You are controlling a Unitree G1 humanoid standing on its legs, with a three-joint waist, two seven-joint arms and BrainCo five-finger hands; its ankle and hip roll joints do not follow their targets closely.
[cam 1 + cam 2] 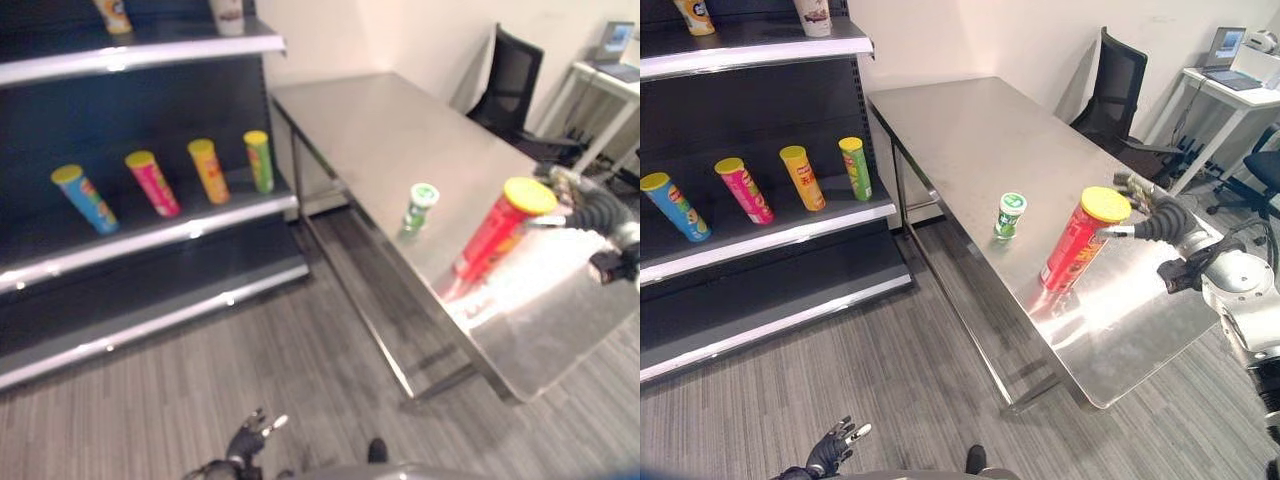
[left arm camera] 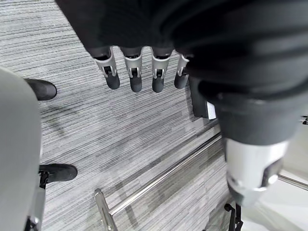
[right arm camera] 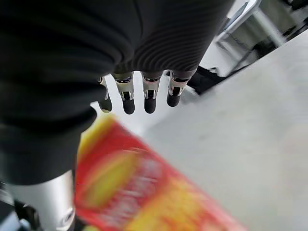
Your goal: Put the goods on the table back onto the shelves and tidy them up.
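Beside the open right hand [image 1: 1155, 215] stands a red can [image 1: 1080, 240].

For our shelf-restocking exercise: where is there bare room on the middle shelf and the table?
Shelf: free right of the green can and between the four spaced cans. Table: bare far half. Crowded near the red can, small cup and right robot hand.
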